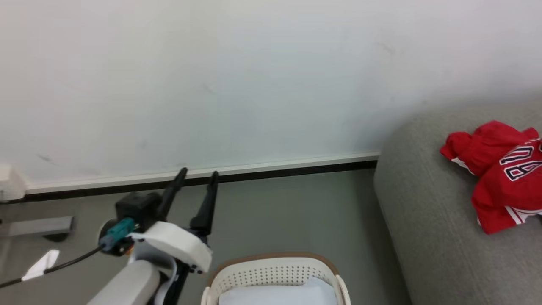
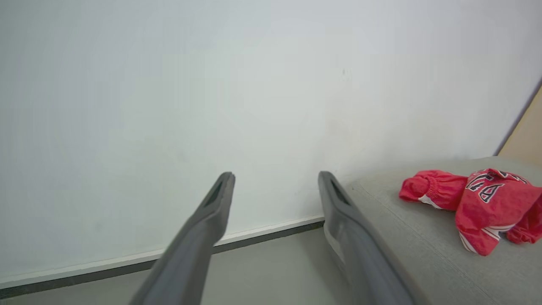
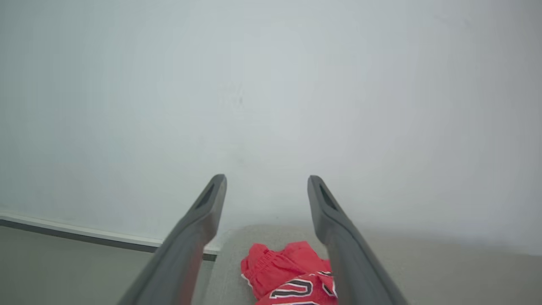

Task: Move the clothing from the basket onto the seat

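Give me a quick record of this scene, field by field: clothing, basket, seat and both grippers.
clothing: red jersey pieces heaped on the seat
seat: grey sofa by the white wall
basket: on the floor beside the seat, something pale inside
left gripper: open, empty, raised beside the basket
right gripper: open, empty, pointing over the clothing

Wall (image 1: 211, 84): plain white, faint scuffs. Skirting (image 1: 275, 163): white strip over black band along wall base. Floor (image 1: 296, 212): smooth grey. Far left nr wall: white object (image 1: 10, 182), cut off by frame edge, type unclear; flat grey bar (image 1: 38, 225) just below it. Left wrist view: tan panel (image 2: 527, 135) at rt edge
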